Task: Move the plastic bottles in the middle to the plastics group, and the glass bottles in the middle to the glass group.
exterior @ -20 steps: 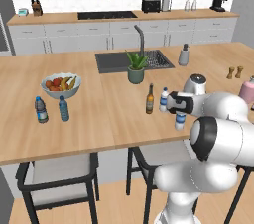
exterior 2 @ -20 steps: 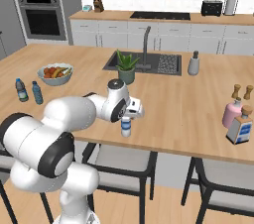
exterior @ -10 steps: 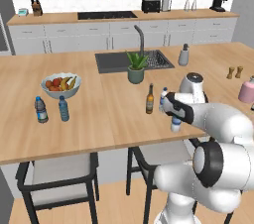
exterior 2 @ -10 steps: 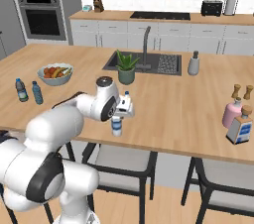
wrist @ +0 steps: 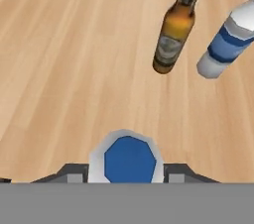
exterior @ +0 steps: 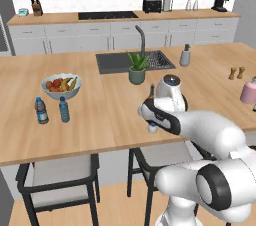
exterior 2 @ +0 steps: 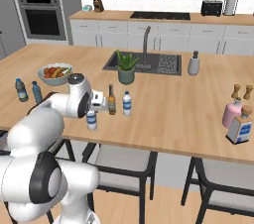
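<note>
At the bottom centre of the hand view, a water bottle sits between the two fingers, which are clenched on its sides; its blue cap shows from above. In the right base view the same bottle stands at lower left of centre on the desk, just under the gripper. In the left base view the gripper and arm cover most of it, leaving a whitish part near the frame's centre.

Beyond it, the hand view shows the beer bottle at upper centre and a second water bottle at upper right, apart from each other and from the held one. The right base view places them side by side just right of the gripper: beer bottle, then water bottle. The left base view shows the beer bottle's neck above the arm.

Count: two water bottles, one beer bottle.

At far left, two small bottles stand together: a dark, blue-capped one and a blue one, below the fruit bowl. At the right edge sits a pink vessel; the right base view adds a square blue-labelled bottle beside it.
</note>
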{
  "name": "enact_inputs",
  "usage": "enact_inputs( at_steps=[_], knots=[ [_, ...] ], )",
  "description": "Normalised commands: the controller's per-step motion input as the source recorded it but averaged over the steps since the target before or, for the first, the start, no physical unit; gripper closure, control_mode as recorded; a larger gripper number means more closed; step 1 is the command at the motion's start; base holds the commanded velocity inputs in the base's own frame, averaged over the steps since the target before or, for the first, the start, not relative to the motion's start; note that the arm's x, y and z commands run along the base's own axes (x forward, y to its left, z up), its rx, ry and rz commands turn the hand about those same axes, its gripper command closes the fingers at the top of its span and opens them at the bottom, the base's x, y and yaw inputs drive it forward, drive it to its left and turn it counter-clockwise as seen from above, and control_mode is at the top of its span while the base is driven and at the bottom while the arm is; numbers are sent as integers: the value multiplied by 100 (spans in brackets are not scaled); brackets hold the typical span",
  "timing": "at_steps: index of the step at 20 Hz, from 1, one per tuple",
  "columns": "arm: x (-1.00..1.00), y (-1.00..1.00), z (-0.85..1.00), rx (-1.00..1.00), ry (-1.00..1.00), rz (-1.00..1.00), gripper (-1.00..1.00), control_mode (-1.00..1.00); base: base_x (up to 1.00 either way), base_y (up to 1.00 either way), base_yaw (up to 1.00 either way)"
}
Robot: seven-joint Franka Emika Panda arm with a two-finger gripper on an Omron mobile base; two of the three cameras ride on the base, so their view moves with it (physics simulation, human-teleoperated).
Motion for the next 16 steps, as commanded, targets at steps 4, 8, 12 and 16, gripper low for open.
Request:
enact_inputs(
  at_steps=[4, 8, 12, 16],
  knots=[
    [71, 100, 0, 3, -3, 15, 100, -100, 0, 0, 0],
    [78, 92, 0, 1, -1, 7, 100, -100, 0, 0, 0],
    [29, 93, 0, 0, -1, 8, 100, -100, 0, 0, 0],
    [0, 99, 0, 0, -9, 11, 100, -100, 0, 0, 0]
  ],
)
